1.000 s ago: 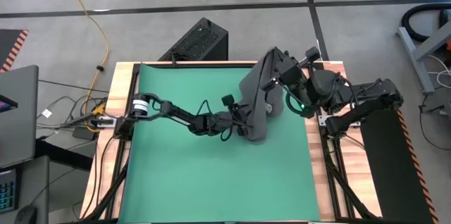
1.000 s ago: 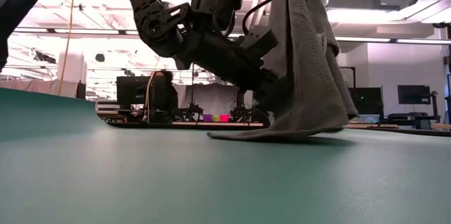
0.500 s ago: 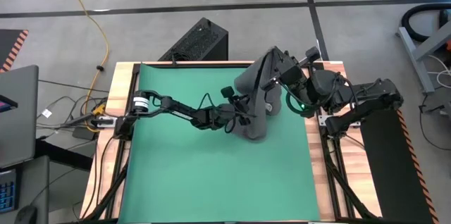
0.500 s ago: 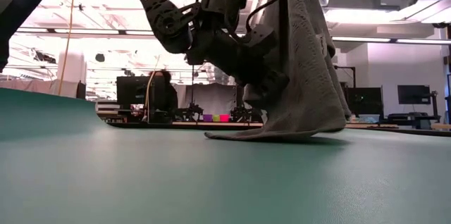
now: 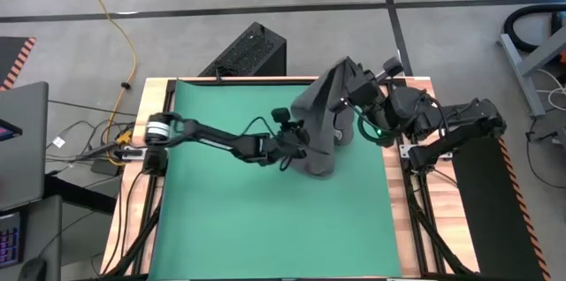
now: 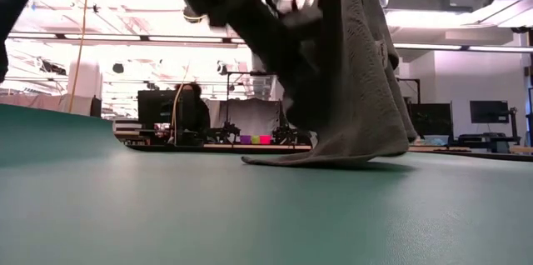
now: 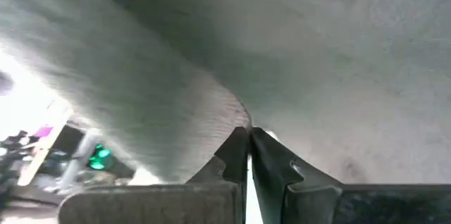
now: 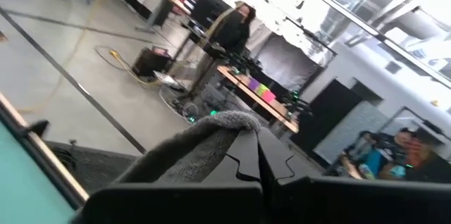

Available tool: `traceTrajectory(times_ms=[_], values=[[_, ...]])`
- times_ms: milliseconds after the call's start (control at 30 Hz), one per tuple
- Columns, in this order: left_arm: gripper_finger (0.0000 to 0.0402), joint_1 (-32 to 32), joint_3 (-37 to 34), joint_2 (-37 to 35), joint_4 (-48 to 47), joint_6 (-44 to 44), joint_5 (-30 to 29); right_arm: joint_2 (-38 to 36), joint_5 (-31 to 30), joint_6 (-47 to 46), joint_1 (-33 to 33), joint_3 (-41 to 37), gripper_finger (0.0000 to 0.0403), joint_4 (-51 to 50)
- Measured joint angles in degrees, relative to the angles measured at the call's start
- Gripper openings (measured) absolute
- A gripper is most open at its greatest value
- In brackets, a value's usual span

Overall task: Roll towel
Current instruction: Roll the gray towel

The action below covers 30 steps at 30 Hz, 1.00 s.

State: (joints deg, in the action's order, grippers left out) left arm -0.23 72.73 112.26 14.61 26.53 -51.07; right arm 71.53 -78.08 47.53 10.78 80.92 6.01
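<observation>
No roll yet imo: towel (image 5: 320, 126) hangs near desk's back right corner, bottom hem dragging on mat (image 5: 230, 219), both grippers, left (image 7: 246, 136) & right (image 8: 255, 134), fingers pinching it.

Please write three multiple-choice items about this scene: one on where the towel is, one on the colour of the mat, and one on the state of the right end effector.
1. Where is the towel?
A. Flat on the floor
B. Hanging above the mat's right part, lower edge touching it
C. Folded on the left wooden edge

2. What colour is the mat?
A. Green
B. Red
C. White

3. What is the state of the right end effector?
A. Wide open
B. Shut on the towel
C. Holding a cable

Answers:
1 B, the low view shows the cloth draped down to the mat.
2 A, the high view shows it.
3 B, the right wrist view shows fingers pinching grey cloth.
</observation>
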Motion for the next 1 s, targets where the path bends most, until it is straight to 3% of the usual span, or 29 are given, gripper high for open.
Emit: traceTrajectory(times_ms=[233, 400, 567, 800, 1000], values=[[0.0000, -1.7, 0.0, -15.7, -13.3, -1.2, -8.3, 0.0, -0.4, 0.7, -0.8, 0.0, 0.0000, 0.5], [0.0000, -1.5, -0.5, -25.4, -16.6, -8.7, -4.3, 0.0, 0.2, 0.5, 0.1, 0.0, 0.0000, 2.4], [0.0000, -2.6, -0.6, -33.0, -17.9, -6.2, -7.2, 0.0, 0.2, 0.6, 1.1, 0.0, 0.0000, 3.3], [0.0000, -8.8, -0.5, -41.4, -17.6, 5.4, -20.7, 0.0, -1.8, 0.6, 4.3, 0.0, 0.0000, 3.1], [0.0000, -18.1, -0.5, -45.9, -17.2, 8.0, -30.7, 0.4, -4.4, -0.4, 9.1, 0.0, 0.0000, 4.1]])
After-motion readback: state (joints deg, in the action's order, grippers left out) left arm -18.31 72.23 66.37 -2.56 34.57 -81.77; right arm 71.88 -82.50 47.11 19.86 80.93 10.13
